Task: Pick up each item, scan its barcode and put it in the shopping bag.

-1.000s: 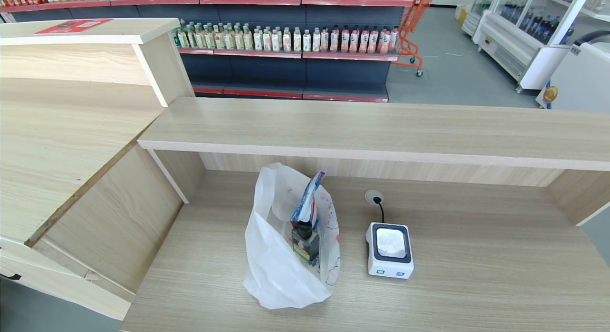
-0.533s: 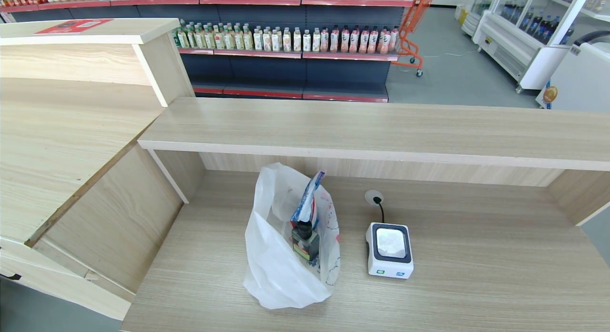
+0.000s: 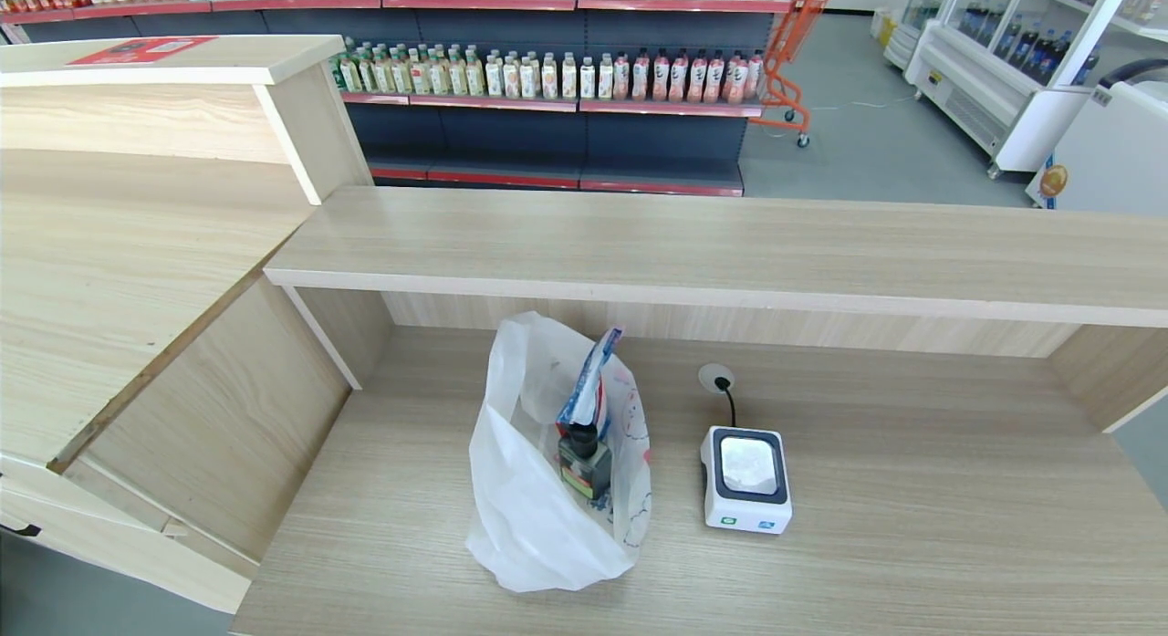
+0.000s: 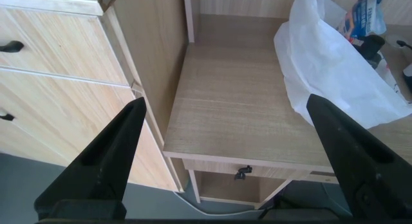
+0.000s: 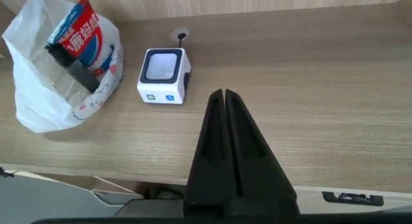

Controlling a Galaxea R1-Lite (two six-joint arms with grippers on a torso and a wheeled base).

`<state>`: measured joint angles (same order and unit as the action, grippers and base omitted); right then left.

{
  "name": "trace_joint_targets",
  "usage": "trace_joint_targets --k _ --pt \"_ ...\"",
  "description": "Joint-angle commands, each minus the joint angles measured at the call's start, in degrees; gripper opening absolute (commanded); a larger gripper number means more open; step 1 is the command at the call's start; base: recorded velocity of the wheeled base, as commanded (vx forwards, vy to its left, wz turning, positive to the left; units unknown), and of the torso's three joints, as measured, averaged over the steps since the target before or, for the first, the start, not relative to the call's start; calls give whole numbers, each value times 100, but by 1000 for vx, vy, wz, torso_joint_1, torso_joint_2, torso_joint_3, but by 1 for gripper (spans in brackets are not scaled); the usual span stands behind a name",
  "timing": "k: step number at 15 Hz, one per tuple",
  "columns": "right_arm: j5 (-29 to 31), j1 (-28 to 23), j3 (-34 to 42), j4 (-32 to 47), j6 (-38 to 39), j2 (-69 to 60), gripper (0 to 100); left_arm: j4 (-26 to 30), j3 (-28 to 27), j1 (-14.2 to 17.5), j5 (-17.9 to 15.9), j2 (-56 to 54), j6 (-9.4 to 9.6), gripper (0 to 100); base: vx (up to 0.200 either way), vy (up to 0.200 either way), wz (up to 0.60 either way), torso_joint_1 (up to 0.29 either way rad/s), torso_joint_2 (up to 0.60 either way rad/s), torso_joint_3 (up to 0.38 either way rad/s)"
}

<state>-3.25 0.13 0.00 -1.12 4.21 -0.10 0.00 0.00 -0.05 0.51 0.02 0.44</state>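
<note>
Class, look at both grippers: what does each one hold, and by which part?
Nothing is held. The left gripper is open and empty; the right gripper is shut with nothing in it.

The shopping bag is translucent white with small red and blue drawings. The packet is blue, white and red. The bottle is dark with a black cap. The scanner is white with a dark-framed pale window. The bench is pale wood-grain.
</note>
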Motion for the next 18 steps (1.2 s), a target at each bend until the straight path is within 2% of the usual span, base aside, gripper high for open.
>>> trace_joint_targets --k 1,4,10,15,18 --pt "0 4 0 -2 1 19 0 0 0 5 2 -2 0 100 0 0 0 0 0 0" --pt "53 4 0 -2 1 19 0 0 0 -4 2 -2 -26 100 0 0 0 0 0 0" --pt "62 4 0 -2 10 19 0 0 0 5 2 -2 35 100 0 -200 0 4 2 0" --pt "53 4 0 -2 10 19 0 0 0 -4 2 -2 0 100 0 -200 0 0 0 0" --pt "53 4 0 -2 10 19 0 0 0 5 2 -2 -35 100 0 0 0 0 0 0"
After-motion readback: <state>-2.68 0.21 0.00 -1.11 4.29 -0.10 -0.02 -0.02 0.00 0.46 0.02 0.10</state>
